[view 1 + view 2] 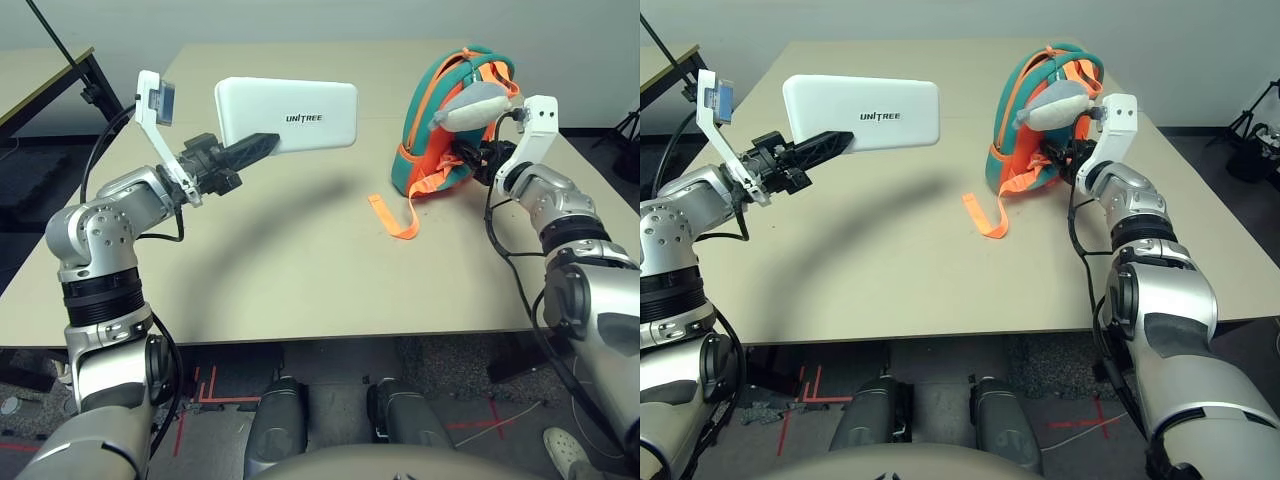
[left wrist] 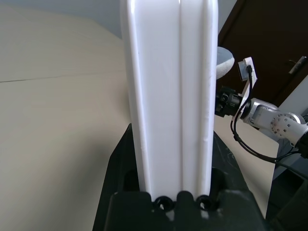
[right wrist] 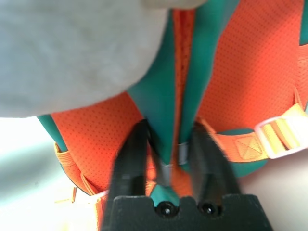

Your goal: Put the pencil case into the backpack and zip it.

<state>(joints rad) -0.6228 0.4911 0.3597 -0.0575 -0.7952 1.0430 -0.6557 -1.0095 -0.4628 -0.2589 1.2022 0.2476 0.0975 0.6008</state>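
Right now the left gripper [image 1: 262, 146] has the case [image 1: 300, 116] clenched between its two fingers, in the upper left and middle of the left eye view. The case is held up off the table [image 1: 290, 285], broad side facing the head, its dark UNITREE lettering reading nearly level, and a soft shadow lies on the tabletop below. In the left wrist view the fingers sit on either side of its white shell.

Over at the upper right of the left eye view, the backpack [image 1: 412, 130] stands on the table, leaning a little, well apart from the case. The right gripper [image 3: 169, 127] is at its near side and is closing on a teal and orange fold of it; the right wrist view shows the fold running between the fingers. The grey-white charm [image 1: 472, 108] hangs just above that gripper, in front of the backpack. One orange strap [image 1: 398, 226] trails onto the tabletop, right of the middle of the frame, its loose end bent back away from the robot.
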